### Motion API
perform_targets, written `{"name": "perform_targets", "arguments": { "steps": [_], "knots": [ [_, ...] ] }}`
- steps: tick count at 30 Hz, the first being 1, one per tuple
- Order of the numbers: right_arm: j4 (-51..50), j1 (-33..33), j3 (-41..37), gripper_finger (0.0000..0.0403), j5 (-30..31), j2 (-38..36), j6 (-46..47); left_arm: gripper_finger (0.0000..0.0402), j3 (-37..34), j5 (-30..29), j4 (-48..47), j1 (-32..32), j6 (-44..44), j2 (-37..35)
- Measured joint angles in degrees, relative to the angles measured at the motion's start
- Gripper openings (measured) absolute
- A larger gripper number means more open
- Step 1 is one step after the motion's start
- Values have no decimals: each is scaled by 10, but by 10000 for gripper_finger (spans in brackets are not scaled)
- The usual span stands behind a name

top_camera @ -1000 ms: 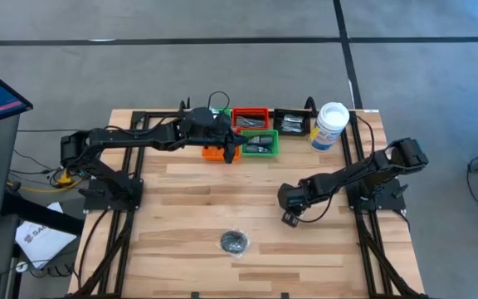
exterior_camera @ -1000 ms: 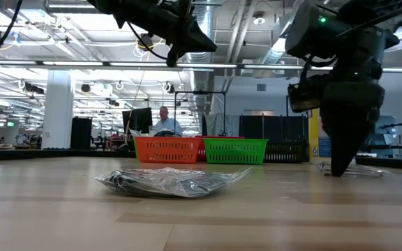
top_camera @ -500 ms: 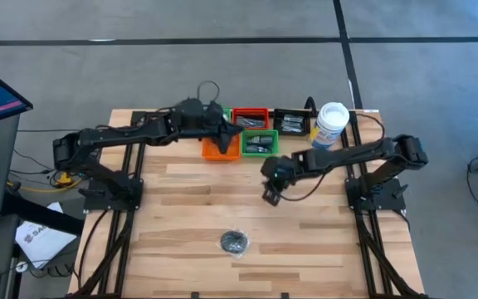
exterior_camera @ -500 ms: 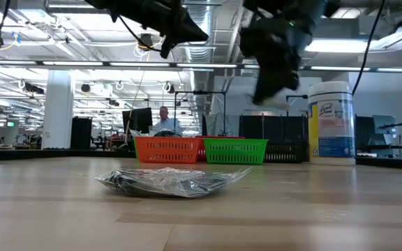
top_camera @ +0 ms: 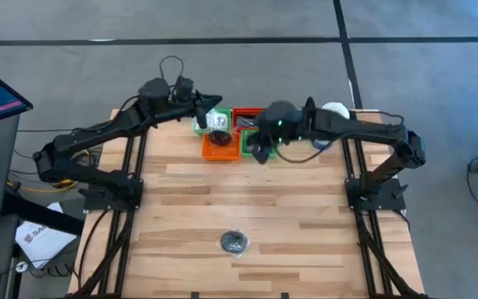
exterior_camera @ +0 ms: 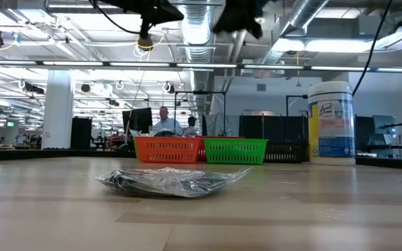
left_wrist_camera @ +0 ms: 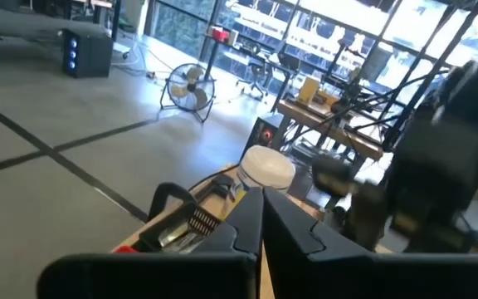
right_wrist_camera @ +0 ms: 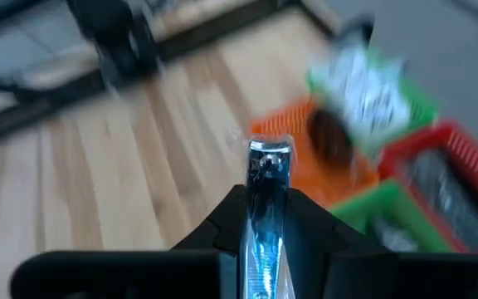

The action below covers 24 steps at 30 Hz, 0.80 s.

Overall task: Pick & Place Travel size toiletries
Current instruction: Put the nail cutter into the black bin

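High view
Left pincer (top_camera: pixel 208 101): raised over the back edge of the bench (top_camera: pixel 247 208), above the orange tray (top_camera: pixel 221 148); fingers together, holding nothing.
Right pincer (top_camera: pixel 260 152): over the green tray (top_camera: pixel 247 148), beside the orange tray; what it holds cannot be told from this view.
Bagged black round piece (top_camera: pixel 234 242): lies alone on the front-centre of the bench, well apart from both arms.
Red tray (top_camera: pixel 250 115): at the back edge, behind the green tray; silvery items inside.
White canister (top_camera: pixel 335 110): back right, partly hidden by the right arm.

Low view
Bagged black round piece (exterior_camera: pixel 169 181): flat on the bench, in crumpled clear plastic.
Orange tray (exterior_camera: pixel 167 149), green tray (exterior_camera: pixel 234 150): side by side behind it.
White canister (exterior_camera: pixel 331 123): upright on the right.
Person (exterior_camera: pixel 164 121): seated in the room beyond.

Left wrist view
Left pincer (left_wrist_camera: pixel 261 224): fingers pressed together, nothing between them.

Right wrist view
Right pincer (right_wrist_camera: pixel 267 212): clamped on a slim silvery piece (right_wrist_camera: pixel 268 187) resembling a nail clipper, pointing toward the orange tray (right_wrist_camera: pixel 338 178).
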Motion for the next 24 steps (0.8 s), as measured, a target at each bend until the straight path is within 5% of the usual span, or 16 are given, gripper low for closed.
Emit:
{"name": "perform_targets", "arguments": {
  "steps": [11,24],
  "knots": [
    [1,-14,137,45,-1,0,-30,1,0,2,1,-2,-2,-11],
    [14,1,187,45,-2,1,-28,1,0,146,105,-2,-32,-11]
  ]
}}
